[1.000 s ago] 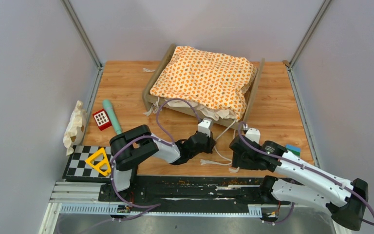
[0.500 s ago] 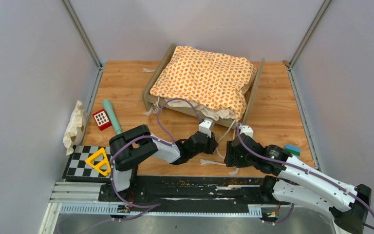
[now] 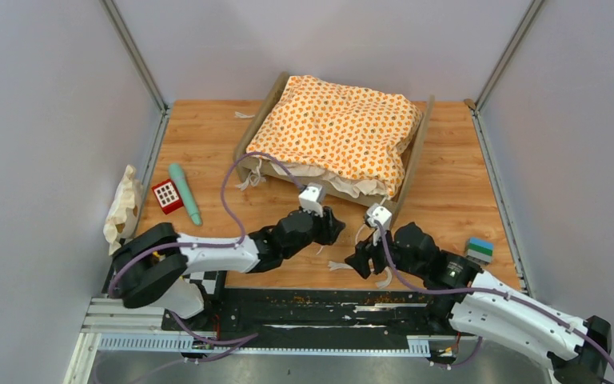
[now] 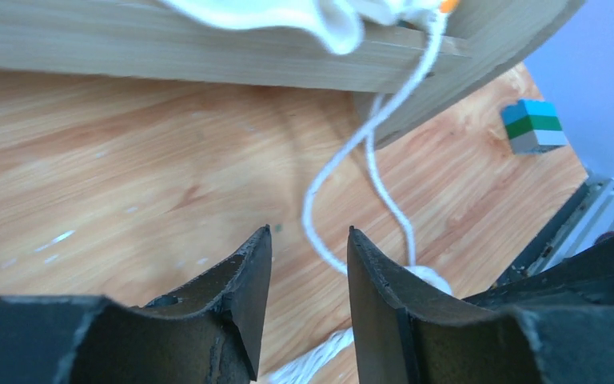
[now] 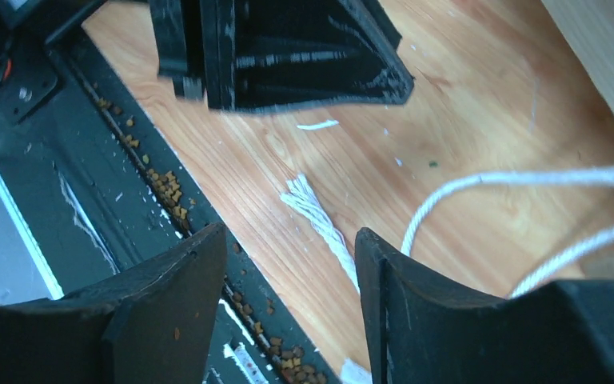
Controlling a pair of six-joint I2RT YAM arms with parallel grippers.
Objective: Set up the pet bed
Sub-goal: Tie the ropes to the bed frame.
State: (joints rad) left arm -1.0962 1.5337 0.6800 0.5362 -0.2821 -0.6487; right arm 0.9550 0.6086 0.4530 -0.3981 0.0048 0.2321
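The pet bed stands at the back middle of the table, with the orange-patterned cushion lying across its light-wood frame. White tie cords hang from the cushion's near edge onto the table. My left gripper sits just in front of the bed's near side. In the left wrist view it is open, and a cord curls just beyond its tips. My right gripper is close beside it, open over a frayed cord end, gripping nothing.
A green-handled tool and a red-and-white block lie at the left. A crumpled cream pillow rests against the left wall. A stacked coloured block sits at the right front. Crumbs litter the black rail.
My left gripper has gone from shut to open and shifted left, its arm swinging out to the left. My right gripper has moved left, toward the cord ends.
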